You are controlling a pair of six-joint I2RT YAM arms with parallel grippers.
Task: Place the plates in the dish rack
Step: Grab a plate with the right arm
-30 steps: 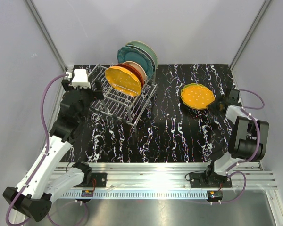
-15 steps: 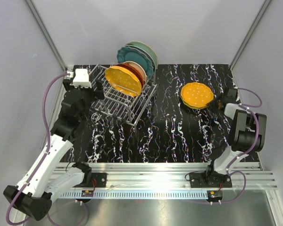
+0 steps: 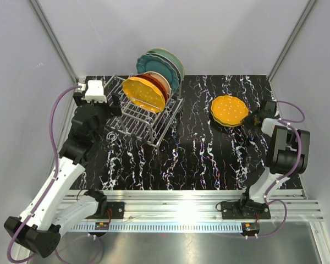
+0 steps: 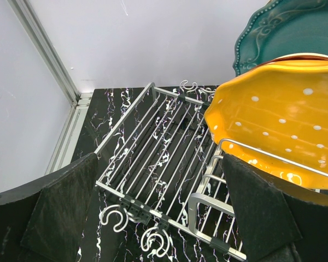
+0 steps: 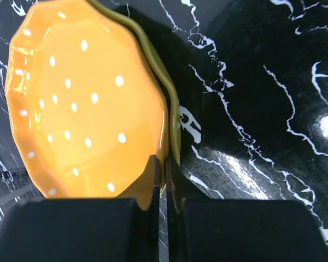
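While right end effector (image 5: 163, 170) clamps orange plate (image 5: 87, 103) rim, left end effector (image 4: 161, 185) gapes by rack (image 3: 140, 118).

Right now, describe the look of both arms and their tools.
Left arm and right arm: white links with black joints. A purple cable runs along each. The left tool has two broad black fingers, matte on the inner faces, and a white block behind it. The right tool is black too. No markings show.
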